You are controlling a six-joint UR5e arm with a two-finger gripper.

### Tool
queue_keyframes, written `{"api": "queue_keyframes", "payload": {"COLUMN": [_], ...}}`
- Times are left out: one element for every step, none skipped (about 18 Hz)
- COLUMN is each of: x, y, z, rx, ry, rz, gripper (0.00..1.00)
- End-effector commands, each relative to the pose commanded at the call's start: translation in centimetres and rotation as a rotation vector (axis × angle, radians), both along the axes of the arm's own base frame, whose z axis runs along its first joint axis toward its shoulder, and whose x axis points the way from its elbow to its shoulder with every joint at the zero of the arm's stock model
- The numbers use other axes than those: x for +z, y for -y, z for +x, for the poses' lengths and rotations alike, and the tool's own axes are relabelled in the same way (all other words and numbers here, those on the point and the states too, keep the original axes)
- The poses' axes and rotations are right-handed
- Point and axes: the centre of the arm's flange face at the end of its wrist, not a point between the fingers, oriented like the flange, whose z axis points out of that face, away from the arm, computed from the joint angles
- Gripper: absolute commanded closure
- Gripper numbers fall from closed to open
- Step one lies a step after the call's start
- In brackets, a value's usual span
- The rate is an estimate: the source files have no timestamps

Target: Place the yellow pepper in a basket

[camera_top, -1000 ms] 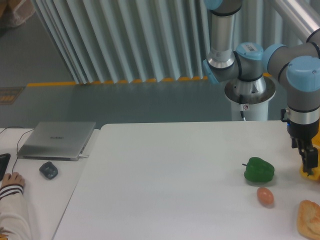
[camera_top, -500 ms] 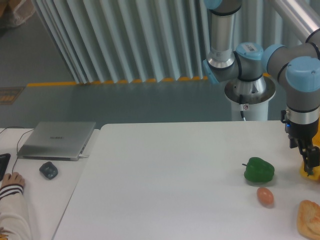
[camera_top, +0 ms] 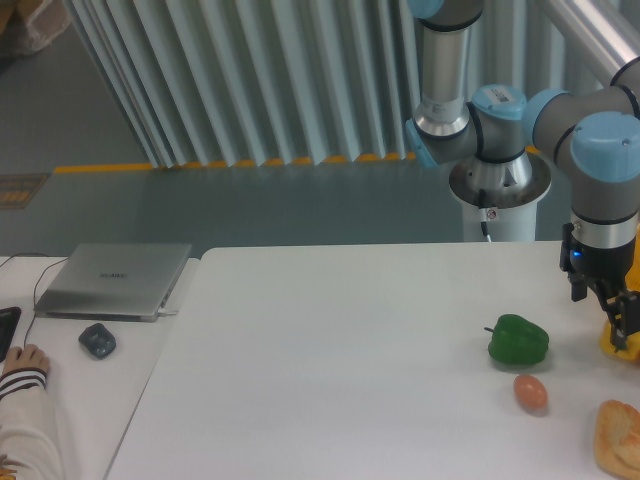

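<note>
yellow pepper (camera_top: 612, 347), bright, mostly hidden behind jaws

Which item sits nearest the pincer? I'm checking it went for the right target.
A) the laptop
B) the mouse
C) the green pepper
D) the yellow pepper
D: the pincer is up in front of the yellow pepper by the table's right edge, while the green pepper lies farther left.

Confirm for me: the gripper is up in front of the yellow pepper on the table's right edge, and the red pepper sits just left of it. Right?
Not quite. In the camera view the pepper left of the gripper is a green pepper, not red. The rest holds: the gripper is up in front of the yellow pepper at the table's right edge.
</note>
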Motion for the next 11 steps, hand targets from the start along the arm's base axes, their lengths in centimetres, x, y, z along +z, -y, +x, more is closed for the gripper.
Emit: {"api": "queue_keyframes", "payload": {"x": [0.0,-0.1,-0.2,-0.5,-0.9,-1.1,-1.4,-1.7,-2.2,-2.6,-2.8], "y": [0.2,0.4,0.5,0.6,0.8,1.0,1.2,1.3,2.3,2.7,2.8], "z": [-0.2,-0.3,-0.3,-0.3,-0.3,-0.3,-0.3,-0.2,-0.6,-0.8,-0.7], "rx": [0.012,0.04,0.059,0.075,0.106,0.129,0.149,0.172,0.234,0.27,0.296], "ry": [-0.002,0.0,0.003,0.007,0.015,0.019,0.023,0.03,0.039,0.045,0.049], "rz": [-0.002,-0.003,-0.006,-0.007,-0.011,-0.012,-0.016,-0.021,-0.027,-0.03,-0.031], "gripper": [0.0,0.0,0.0,0.0,0.0,0.0,0.0,0.0,0.0,0.0,0.0]}}
